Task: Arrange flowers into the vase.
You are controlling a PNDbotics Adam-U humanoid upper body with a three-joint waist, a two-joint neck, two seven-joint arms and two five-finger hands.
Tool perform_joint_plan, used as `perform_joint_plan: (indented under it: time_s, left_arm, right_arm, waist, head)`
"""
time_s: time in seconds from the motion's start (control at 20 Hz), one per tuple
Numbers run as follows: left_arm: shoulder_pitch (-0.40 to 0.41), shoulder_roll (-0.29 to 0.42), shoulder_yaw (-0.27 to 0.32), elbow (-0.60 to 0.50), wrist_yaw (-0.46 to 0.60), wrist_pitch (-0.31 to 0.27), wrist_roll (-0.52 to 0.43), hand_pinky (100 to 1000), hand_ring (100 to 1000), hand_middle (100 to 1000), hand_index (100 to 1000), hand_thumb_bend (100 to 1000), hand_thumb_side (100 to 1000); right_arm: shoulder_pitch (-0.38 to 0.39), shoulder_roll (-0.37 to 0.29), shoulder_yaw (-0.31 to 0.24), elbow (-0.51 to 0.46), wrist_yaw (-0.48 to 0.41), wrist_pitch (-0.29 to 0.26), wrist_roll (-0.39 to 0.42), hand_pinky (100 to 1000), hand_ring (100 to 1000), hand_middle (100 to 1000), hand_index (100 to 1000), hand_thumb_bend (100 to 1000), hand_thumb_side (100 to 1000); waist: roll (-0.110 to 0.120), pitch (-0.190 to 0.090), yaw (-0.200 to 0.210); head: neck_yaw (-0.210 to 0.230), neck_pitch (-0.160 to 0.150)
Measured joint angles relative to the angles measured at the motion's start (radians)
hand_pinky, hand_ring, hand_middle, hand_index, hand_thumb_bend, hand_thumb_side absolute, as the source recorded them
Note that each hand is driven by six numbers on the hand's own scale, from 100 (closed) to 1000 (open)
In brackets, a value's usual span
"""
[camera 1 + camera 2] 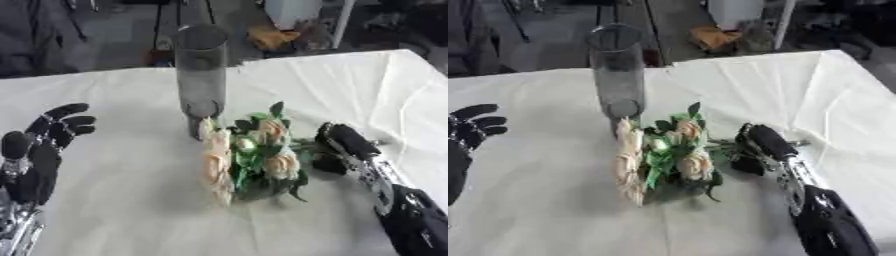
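Soft, even light washes the white cloth-covered table [350, 85], bright toward the far right corner. The tall clear glass vase [201, 75] looks grey and smeary. The peach-and-green flower bunch [662, 155] casts a faint shadow beneath. Everything reads blurred, and the background sits dim.

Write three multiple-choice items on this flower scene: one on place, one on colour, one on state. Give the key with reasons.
1. Where does the bouquet lie?
A. inside the vase
B. on the tablecloth in front of the vase
C. in the left hand

2. What colour are the roses?
A. pale peach
B. deep red
C. blue

3. What state is the glass vase in?
A. tipped over
B. upright, holding flowers
C. upright, no flowers in it

Key: 1 B, the bouquet rests on the white tablecloth with its stems in the right hand. 2 A, the blooms are creamy peach. 3 C, it stands with nothing inside; the left hand is open, away from it.
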Motion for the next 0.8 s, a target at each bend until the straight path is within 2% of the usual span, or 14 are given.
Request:
perform_joint_plan:
  time_s: [0.3,0.8]
  left_arm:
    - [0.000,0.000,0.000,0.000,0.000,0.000,0.000,763,750,768,798,851,977]
    - [-0.001,0.000,0.000,0.000,0.000,0.000,0.000,763,750,768,798,851,976]
  right_arm:
    - [-0.001,0.005,-0.016,0.000,-0.017,0.023,-0.033,100,100,100,115,100,916]
    - [-0.047,0.008,-0.048,-0.038,-0.036,0.066,-0.052,100,100,100,112,100,905]
  waist:
    - [0.000,0.000,0.000]
    - [0.001,0.000,0.000]
  head:
    - [0.000,0.000]
    - [-0.001,0.000]
